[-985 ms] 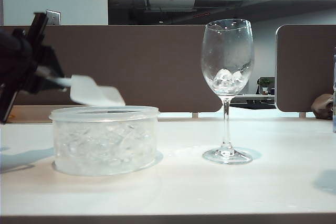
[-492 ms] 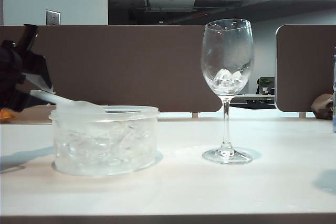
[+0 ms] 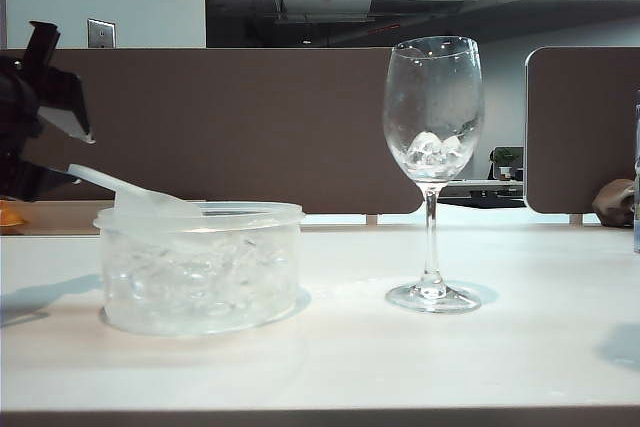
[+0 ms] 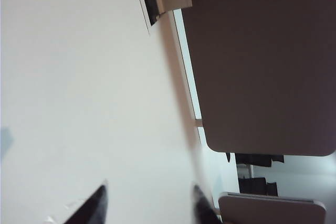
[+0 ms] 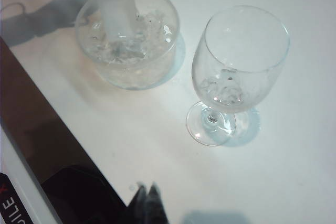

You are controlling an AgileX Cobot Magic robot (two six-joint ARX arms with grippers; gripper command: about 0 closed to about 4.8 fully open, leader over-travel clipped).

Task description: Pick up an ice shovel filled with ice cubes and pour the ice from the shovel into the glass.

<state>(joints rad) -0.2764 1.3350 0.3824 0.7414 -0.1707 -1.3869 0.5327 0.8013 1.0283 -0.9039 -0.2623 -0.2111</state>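
Released since a second ago, the ice shovel (image 3: pixel 130 192) now lies across the rim of the round tub (image 3: pixel 200 267) with its handle sticking out leftward, no longer held up in the air. Ice cubes (image 3: pixel 432 152) sit in the bowl of the glass (image 3: pixel 432 167), which stands upright on the table (image 3: pixel 350 357), right of the tub. Left of the tub, at the exterior view's left edge, the left gripper (image 3: pixel 50 147) hangs with jaws spread apart, empty. The right gripper (image 5: pixel 147 200) hovers near the glass, fingers pressed together, holding nothing.

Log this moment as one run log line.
left tool: open, left of tub, off scoop | scoop: resting in tub | glass: upright, ice inside | right tool: shut, near table edge
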